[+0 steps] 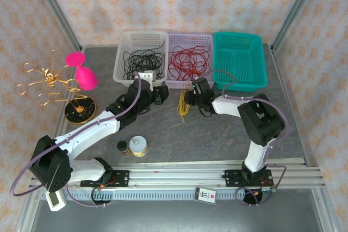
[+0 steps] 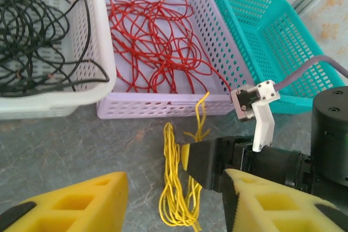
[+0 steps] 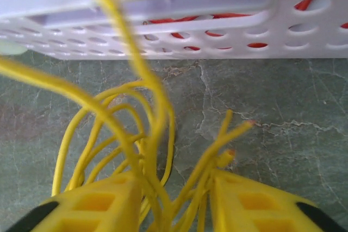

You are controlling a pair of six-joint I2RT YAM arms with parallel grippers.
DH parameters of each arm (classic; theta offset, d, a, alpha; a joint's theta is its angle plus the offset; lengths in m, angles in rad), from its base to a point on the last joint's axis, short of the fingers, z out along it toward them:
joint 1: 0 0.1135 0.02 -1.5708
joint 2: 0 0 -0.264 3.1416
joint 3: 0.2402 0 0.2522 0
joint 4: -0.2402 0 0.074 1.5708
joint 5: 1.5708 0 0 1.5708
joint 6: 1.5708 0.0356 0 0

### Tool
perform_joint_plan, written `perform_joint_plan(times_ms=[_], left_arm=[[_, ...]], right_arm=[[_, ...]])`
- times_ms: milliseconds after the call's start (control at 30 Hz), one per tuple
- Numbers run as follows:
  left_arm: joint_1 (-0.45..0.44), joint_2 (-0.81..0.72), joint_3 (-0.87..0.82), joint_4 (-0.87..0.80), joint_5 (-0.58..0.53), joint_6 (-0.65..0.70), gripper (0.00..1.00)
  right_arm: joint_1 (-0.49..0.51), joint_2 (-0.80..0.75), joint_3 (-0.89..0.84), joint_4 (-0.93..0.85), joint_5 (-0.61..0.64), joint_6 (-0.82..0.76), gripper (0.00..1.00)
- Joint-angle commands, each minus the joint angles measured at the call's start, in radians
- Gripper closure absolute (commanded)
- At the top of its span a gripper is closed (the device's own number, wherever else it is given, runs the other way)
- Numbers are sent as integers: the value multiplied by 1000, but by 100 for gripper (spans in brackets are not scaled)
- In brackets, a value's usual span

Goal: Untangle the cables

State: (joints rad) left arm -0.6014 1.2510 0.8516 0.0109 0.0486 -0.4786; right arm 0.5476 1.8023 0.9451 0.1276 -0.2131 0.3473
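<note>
The fingers of both grippers are hidden under their wrists from above, and the yellow cables [image 1: 183,108] are partly covered there by the right gripper [image 1: 188,100]. In the right wrist view the nearest strand is a blur and the strands are too tangled to count. The teal basket [image 1: 242,84] is cut off at the right edge of the left wrist view. The left arm [image 1: 98,126] reaches far and rightward across the grey table [image 1: 217,134], bringing the left gripper [image 1: 159,95] just near of the white basket [image 1: 120,58]. Its yellow fingers [image 2: 70,205] stand apart and hold nothing, with the bundle lying on the table beyond them. The right arm [image 1: 261,123] folds back toward the left, its gripper low beside the lilac basket [image 1: 187,83]. Its fingers [image 3: 98,205] are still open around the bundle, closing, and strands fill the gap and fan out toward the basket wall (one loose end rises against that wall). The cables lie on the table between the two grippers, just near of the lilac basket. There are two arms, one yellow bundle and three baskets in a row at the far side. The white one holds black wires [image 1: 142,61] and the lilac one red wires [image 1: 188,61]. Two small jars [image 1: 138,146] stand near the left arm, and a gold wire ornament [image 1: 46,80] and a pink object [image 1: 82,71] stand at far left.
</note>
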Motion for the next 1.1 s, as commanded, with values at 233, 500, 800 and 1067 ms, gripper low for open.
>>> perform_joint_plan(times_ms=[233,500,800,1067], left_arm=[[6,-37,-46,-6,42,-5,56],[6,-108,-184,60,127,-43,59],[6,-145,-288,168,236,-67,60],[6,-177,-335,193,237,-100,63]], right_arm=[[100,-243,-160,-233,-19,-29,70],[130,-449,-154,-375,59,-57,41],[129,-293,86,-446,127,-204,54],[137,-160,218,-408,20,-286,53]])
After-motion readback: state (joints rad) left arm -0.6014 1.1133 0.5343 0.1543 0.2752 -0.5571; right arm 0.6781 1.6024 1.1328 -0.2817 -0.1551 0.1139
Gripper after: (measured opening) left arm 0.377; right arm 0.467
